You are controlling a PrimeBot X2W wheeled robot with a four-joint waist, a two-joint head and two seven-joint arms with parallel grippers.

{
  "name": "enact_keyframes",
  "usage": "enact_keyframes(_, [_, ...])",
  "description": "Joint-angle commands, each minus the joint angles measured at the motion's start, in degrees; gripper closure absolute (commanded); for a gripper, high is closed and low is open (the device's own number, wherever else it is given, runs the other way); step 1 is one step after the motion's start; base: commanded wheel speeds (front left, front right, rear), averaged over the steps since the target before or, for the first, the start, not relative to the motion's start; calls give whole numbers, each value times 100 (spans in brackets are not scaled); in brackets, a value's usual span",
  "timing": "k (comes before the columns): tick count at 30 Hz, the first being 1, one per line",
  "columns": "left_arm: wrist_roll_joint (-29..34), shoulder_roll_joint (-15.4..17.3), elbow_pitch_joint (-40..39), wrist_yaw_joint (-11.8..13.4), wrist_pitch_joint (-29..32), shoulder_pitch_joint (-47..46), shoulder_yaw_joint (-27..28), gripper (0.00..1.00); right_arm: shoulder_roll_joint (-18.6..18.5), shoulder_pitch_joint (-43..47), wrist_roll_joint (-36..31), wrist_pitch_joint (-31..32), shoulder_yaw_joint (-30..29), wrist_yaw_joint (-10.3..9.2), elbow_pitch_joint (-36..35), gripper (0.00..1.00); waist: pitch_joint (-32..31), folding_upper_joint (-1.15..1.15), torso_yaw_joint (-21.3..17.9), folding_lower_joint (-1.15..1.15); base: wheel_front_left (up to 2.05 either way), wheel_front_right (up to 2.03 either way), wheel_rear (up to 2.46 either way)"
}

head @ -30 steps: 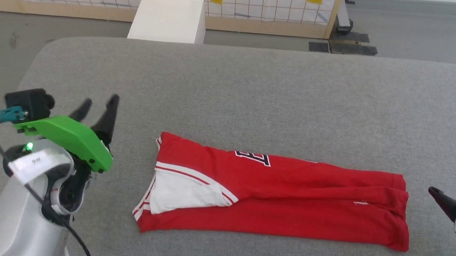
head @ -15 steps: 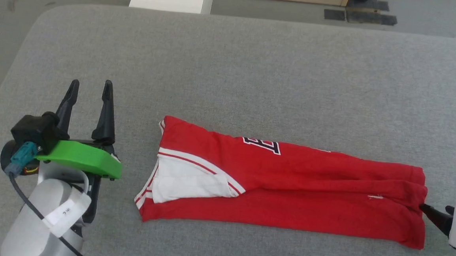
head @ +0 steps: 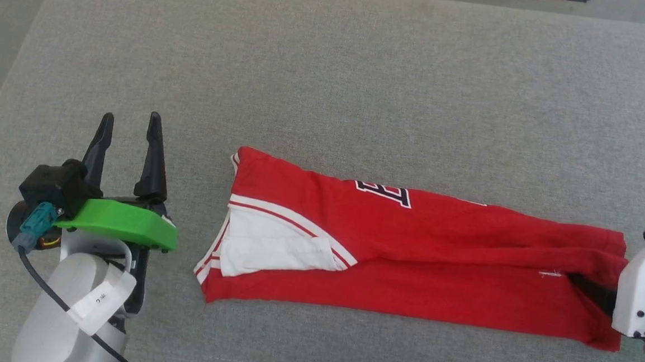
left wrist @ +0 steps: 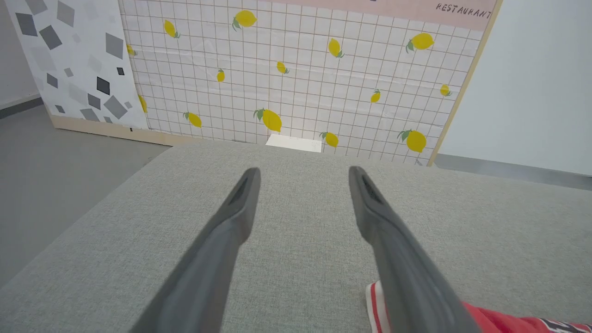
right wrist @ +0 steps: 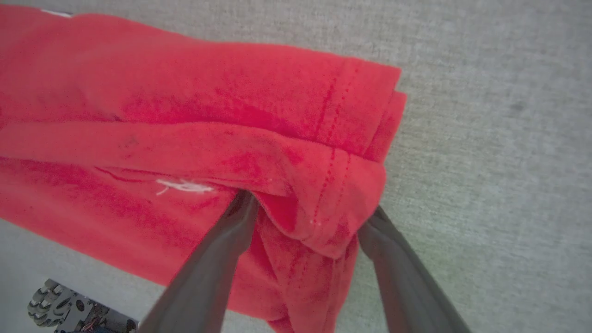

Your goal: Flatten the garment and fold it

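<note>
The garment (head: 407,259) is a red T-shirt with a white sleeve, folded into a long strip across the grey padded table (head: 328,80). Its sleeve end points left and its hem right. My left gripper (head: 130,119) stands open over bare table, left of the sleeve end and apart from it. The left wrist view shows that gripper (left wrist: 304,172) with the garment's corner (left wrist: 499,321) at the lower right. My right gripper (head: 593,290) is at the hem. In the right wrist view it (right wrist: 310,208) is open, with a raised fold of the hem (right wrist: 323,194) between the fingers.
The table's rounded left edge (head: 3,94) drops to grey floor. Beyond the far edge stand a white box (left wrist: 293,142) and a lemon-patterned wall panel (left wrist: 300,74). A wheel of my base (right wrist: 51,300) shows below the table's near edge.
The head camera has tilted down. My right gripper has moved left from beside the hem onto it, its fingers now straddling a fold. The left gripper turned level, then held still.
</note>
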Motion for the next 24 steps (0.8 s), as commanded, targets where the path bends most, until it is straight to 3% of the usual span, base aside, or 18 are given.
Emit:
enact_keyframes(1, [52,-29,-15,-11,-43,-22,50,0,111,-60,64,-9,194,-5,68,0,13,0,7,0,0,0,0])
enact_keyframes(8, [102,-129,17,-66,-45,10,127,0,31,-174,175,66,546,-5,290,0,5,0,33,0,0,0,0])
enact_keyframes(9, [112,-140,17,-75,-45,15,141,0,8,-181,174,87,571,-5,322,54,2,0,34,0,0,0,0])
enact_keyframes(10, [119,-148,18,-82,-45,23,153,0,-15,-187,166,92,574,-5,351,89,1,0,34,0,0,0,0])
enact_keyframes(11, [128,-158,17,-87,-45,34,168,0,-48,-194,143,117,576,-5,395,100,-2,0,33,0,0,0,0])
enact_keyframes(24, [174,-256,-12,-122,-45,121,271,0,-309,-276,-211,170,-2,-5,814,100,34,0,30,0,0,0,0])
